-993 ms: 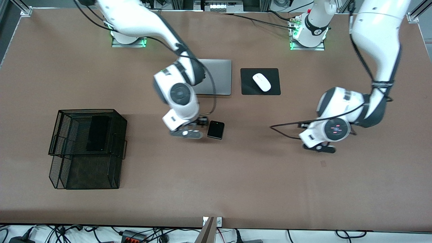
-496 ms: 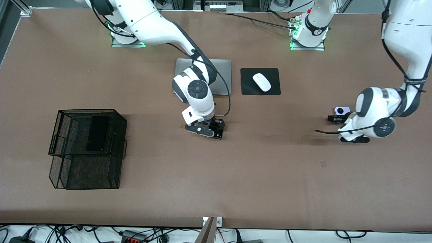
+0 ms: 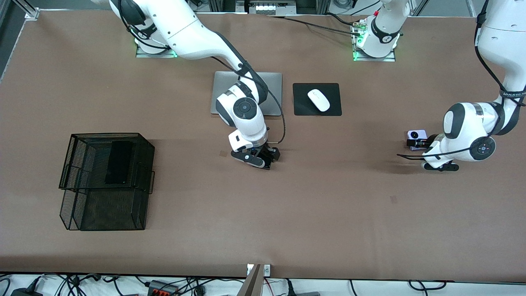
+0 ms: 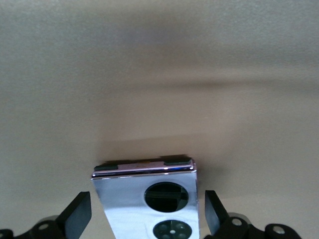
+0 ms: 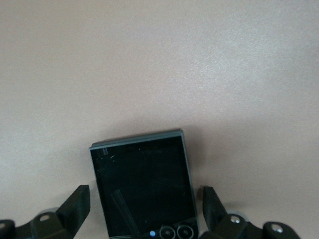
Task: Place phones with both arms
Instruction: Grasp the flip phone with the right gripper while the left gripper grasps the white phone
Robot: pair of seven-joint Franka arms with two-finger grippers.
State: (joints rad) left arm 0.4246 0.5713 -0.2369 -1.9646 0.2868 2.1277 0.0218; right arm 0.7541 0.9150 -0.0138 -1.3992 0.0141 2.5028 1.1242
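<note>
The lavender flip phone with two black circles lies on the table toward the left arm's end. My left gripper is low over it and open; in the left wrist view the phone sits between the fingers with a gap on each side. My right gripper is down at mid-table, nearer the front camera than the laptop, and open. It straddles the black flip phone without touching it; the front view hides that phone. The long slim black phone lies in the mesh basket.
The black mesh basket stands toward the right arm's end. A silver laptop lies near the bases, partly under the right arm. Beside it a white mouse rests on a black pad.
The right gripper has shifted sideways from beside the black flip phone to straddling it. The left arm has swung toward its own end, uncovering the lavender phone, and its gripper now straddles it. Both stayed open.
</note>
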